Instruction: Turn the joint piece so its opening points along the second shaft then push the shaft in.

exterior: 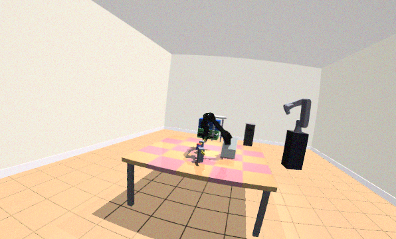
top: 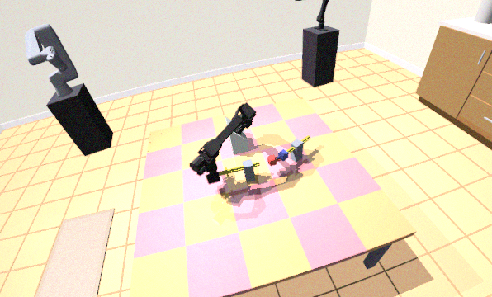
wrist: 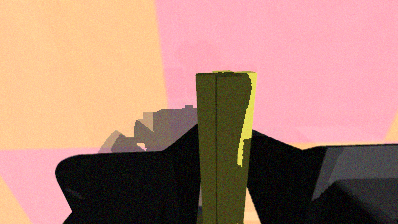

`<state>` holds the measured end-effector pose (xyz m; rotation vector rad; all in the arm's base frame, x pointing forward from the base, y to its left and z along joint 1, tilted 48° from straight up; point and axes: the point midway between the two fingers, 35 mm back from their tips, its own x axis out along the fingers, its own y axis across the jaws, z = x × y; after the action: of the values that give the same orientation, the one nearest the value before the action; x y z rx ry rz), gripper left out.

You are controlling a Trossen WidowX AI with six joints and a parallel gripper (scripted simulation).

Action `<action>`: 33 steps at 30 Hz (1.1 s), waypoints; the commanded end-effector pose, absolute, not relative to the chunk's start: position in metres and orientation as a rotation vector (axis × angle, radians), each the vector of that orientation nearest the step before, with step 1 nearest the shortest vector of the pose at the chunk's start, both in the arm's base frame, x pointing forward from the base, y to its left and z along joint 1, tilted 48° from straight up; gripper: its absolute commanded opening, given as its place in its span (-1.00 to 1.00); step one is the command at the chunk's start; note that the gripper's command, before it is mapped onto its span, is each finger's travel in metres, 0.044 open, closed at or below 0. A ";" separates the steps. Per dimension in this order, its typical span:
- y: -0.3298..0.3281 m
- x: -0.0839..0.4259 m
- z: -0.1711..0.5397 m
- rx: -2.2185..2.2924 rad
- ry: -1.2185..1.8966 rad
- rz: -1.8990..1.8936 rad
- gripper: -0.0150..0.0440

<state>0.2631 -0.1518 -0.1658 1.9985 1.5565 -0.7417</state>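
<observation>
Gripper (top: pixel 214 176) (exterior: pixel 204 137) (wrist: pixel 216 128) clamped on yellow second shaft (top: pixel 233 169) (wrist: pixel 225 125), near its outer end; fingers on both sides in wrist view, shaft tip sticking out past them. Shaft runs through grey second block (top: pixel 249 172), far end pointing toward red-and-blue joint piece (top: pixel 272 159), visible gap between. Joint piece on end of first shaft (top: pixel 305 140), which sits in first block (top: pixel 296 151). Opening direction too small to tell. Both blocks upright on checkered table (top: pixel 213 256) (exterior: pixel 229 172)

2 yellow shafts (top: pixel 238 169) (wrist: pixel 223 145) — red-blue joint piece (top: pixel 275 157) between.
</observation>
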 end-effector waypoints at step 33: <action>-0.121 0.269 -0.133 1.987 1.583 -0.750 -0.49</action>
<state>0.2681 -0.1240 -0.1364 1.9841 1.5843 -0.7477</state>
